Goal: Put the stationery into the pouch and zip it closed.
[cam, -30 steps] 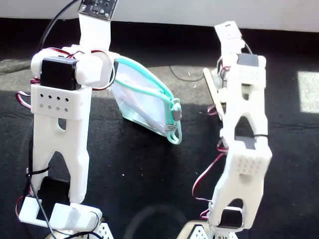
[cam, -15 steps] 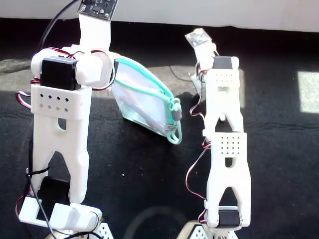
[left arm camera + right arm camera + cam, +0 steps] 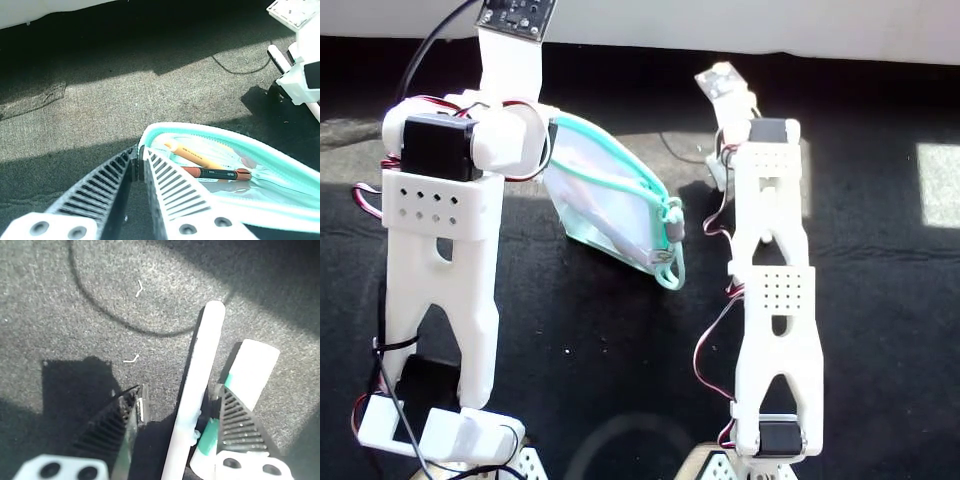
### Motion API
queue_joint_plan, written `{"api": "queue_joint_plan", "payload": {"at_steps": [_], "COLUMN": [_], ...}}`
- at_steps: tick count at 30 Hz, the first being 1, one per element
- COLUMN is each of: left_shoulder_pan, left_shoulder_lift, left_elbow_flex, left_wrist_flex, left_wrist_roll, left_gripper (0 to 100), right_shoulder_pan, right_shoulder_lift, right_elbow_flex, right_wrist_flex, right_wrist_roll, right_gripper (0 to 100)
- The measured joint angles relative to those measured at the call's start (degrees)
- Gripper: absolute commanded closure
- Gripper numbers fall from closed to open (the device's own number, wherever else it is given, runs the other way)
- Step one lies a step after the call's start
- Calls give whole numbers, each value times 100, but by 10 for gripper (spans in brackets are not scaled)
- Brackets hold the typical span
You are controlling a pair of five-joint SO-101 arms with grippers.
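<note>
1. Two pens are in the pouch (image 3: 280, 172) right now: an orange pen (image 3: 192, 156) and a black pen (image 3: 215, 173) with a red end. They lie close together at an angle and show through the clear side.
2. The pouch, clear with mint trim, sits between the two arms in the high view. It is tipped up at the corner nearest the left arm (image 3: 440, 250), and its zip pull points toward the right arm (image 3: 775, 290). From the left wrist, its mouth looks open.
3. The left gripper (image 3: 137, 150) has its fingers pressed together, pinching the pouch's rim at that raised corner.
4. Over to the right gripper (image 3: 179, 390): it is spread wide and low over the worktop (image 3: 600, 340), well clear of the pouch. A white stick (image 3: 202, 355) runs through the gap, close to one finger. A white-and-green piece (image 3: 250, 367) sits just beside that same finger, and I cannot tell whether either one touches the finger.
5. The worktop is dark and carpet-like, part sunlit and part in shadow. A thin cable (image 3: 80, 287) curves across it beyond the right gripper.
</note>
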Motion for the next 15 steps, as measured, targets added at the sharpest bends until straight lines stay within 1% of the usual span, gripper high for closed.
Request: {"api": "queue_joint_plan", "payload": {"at_steps": [3, 8, 9, 10, 12, 14, 15], "left_shoulder_pan": [-9, -9, -9, -9, -9, -9, -9], "left_shoulder_lift": [-18, -35, -35, -35, -35, -35, -35], "left_elbow_flex": [352, 721, 721, 721, 721, 721, 721], "left_wrist_flex": [0, -9, -9, -9, -9, -9, -9], "left_wrist_roll": [0, 0, 0, 0, 0, 0, 0], "left_gripper": [991, 991, 991, 991, 991, 991, 991], "right_shoulder_pan": [0, 0, 0, 0, 9, 18, 26], "right_shoulder_lift": [299, 642, 659, 686, 730, 782, 791], "right_elbow_flex": [-53, -220, -246, -246, -264, -413, -536], "right_wrist_flex": [-62, -220, -220, -220, -220, -167, -114], "right_wrist_roll": [325, 431, 431, 431, 431, 431, 431], "right_gripper": [814, 820, 834, 870, 998, 978, 995]}}
